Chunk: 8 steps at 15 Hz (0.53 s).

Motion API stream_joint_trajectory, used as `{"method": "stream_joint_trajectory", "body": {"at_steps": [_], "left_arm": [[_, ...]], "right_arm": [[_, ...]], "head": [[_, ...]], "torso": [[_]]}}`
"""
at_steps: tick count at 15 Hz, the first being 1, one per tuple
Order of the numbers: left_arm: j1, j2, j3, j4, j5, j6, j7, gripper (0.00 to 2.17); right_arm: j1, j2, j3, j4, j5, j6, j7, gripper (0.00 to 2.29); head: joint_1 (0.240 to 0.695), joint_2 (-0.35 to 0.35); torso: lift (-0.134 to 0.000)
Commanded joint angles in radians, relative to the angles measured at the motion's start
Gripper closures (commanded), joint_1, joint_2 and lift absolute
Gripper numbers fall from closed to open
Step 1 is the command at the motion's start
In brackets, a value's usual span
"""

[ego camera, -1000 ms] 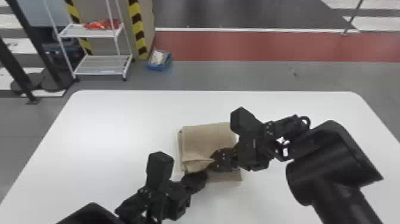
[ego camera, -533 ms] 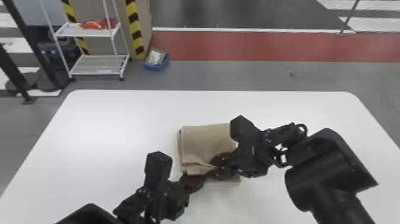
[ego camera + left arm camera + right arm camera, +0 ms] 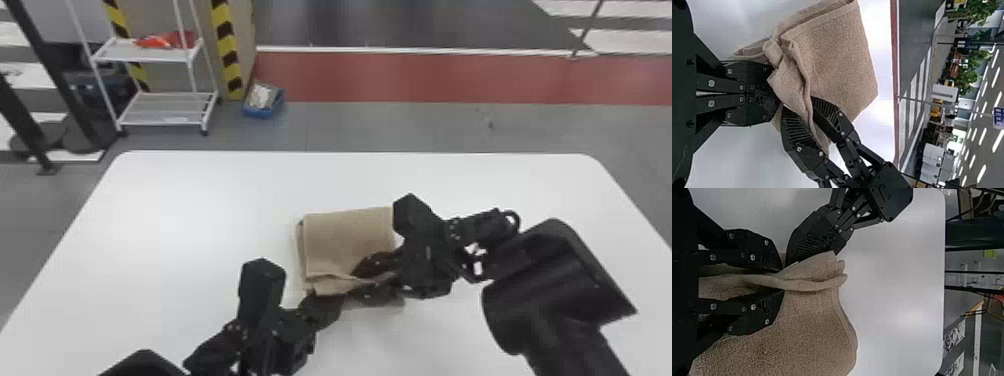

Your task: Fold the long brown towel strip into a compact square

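Towel (image 3: 345,242) brown; table (image 3: 175,215) white; pillar (image 3: 228,47) yellow-black striped.

The white desk (image 3: 175,215) had a straight far edge (both far corners were rounded), and the brown towel (image 3: 345,240), folded in layers, lay on it, about midway across its width.

The brown towel (image 3: 345,240) lies on the white surface, folded over itself in layers into a roughly square pad, its top layer mostly smooth and flat. It has a coarse, looped weave and a hemmed edge. Along the side nearest the robot, the upper fabric is gathered into a raised, wrinkled ridge, lying between the fingers of the right hand (image 3: 356,284). Part of a lower layer sticks out beneath that ridge toward the robot. On the pad's left side, the stacked edges sit slightly out of line.
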Motion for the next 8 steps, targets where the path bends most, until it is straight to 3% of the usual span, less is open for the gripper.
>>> {"method": "stream_joint_trajectory", "body": {"at_steps": [1, 3, 8], "left_arm": [[0.016, 0.001, 0.007, -0.016, -0.003, 0.006, 0.000, 1.20], [0.021, 0.001, 0.007, -0.016, -0.012, 0.009, 0.000, 1.20], [0.019, -0.004, -0.006, -0.016, -0.024, 0.015, 0.000, 1.20]], "right_arm": [[0.026, -0.001, -0.062, -0.058, -0.045, 0.004, 0.003, 0.84], [0.038, -0.001, -0.130, -0.120, -0.126, 0.047, 0.003, 0.72], [0.063, -0.007, -0.194, -0.187, -0.188, 0.096, 0.003, 0.58]], "head": [[0.695, -0.013], [0.695, -0.021], [0.695, -0.056]], "torso": [[-0.124], [-0.124], [-0.124]]}}
